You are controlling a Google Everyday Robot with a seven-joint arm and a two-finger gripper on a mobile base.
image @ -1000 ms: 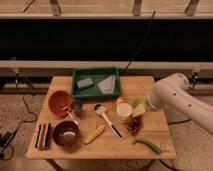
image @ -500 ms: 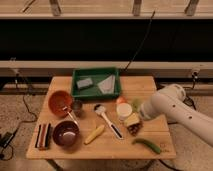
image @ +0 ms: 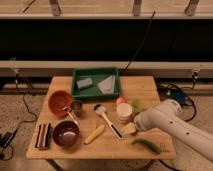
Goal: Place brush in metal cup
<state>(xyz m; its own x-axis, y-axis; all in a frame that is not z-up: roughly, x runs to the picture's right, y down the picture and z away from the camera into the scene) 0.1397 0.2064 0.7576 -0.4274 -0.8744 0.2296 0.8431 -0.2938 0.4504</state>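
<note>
— On the left of the bench (image: 142, 87), what matters for this job?
— Two rounded bowls: an orange bowl (image: 60, 101) and a dark purple bowl (image: 66, 134) at its 6 o'clock. The metal cup (image: 77, 106) stands just beside the orange bowl, at its 3 o'clock. It is a small, dull grey cylinder, upright, with a narrow mouth.
— And the brush?
— The brush (image: 107, 120) lies flat near the middle of the bench, at about 4 o'clock from the metal cup. Its round pale head is nearest the cup and its slim white handle runs off toward 5 o'clock. A yellow vegetable (image: 95, 134), smooth and tapered, lies just beside it at 7 o'clock.
— Where is the gripper?
— The gripper (image: 136, 123) is at the tip of the bulky white arm (image: 172, 125), at 3 o'clock from the brush handle and near a white cup (image: 124, 113). Its fingers are apart and hold nothing.
— So which step is this?
— The reach, I judge; the pick is not yet done. The next move calls for going toward 9 o'clock, coming down over the handle and closing across its narrow width. The handle looks hard and slick, so a square grip matters. After that the brush would need tipping upright to enter that small mouth, and a light cup could topple if nudged.
</note>
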